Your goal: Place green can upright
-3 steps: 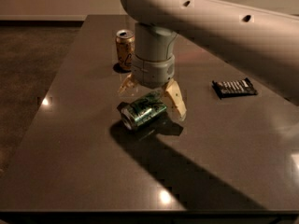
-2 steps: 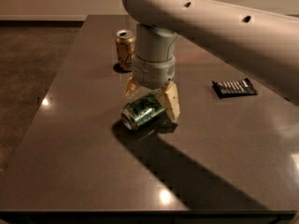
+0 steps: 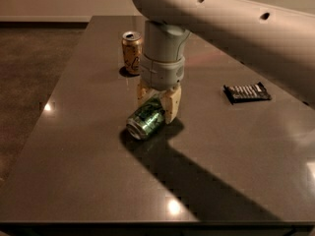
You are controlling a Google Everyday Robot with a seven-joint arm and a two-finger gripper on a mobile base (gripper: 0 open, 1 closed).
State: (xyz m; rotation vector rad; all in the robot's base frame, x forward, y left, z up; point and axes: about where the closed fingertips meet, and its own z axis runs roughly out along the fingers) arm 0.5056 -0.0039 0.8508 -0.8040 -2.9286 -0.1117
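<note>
The green can (image 3: 145, 121) lies on its side on the dark table (image 3: 88, 171), its silver end facing the front left. My gripper (image 3: 156, 108) reaches down from above over the can's far half. One tan finger (image 3: 172, 104) is at its right side and the other shows at its left side. The fingers are closing on the can, which still rests on the table.
A gold-brown can (image 3: 132, 52) stands upright behind the gripper, to the left. A dark snack packet (image 3: 247, 92) lies to the right. My arm (image 3: 231, 23) spans the upper right. The table's left edge runs well left of the cans.
The gripper's fingers have closed in from a wide spread toward the green can's sides. The can has stayed lying in about the same spot.
</note>
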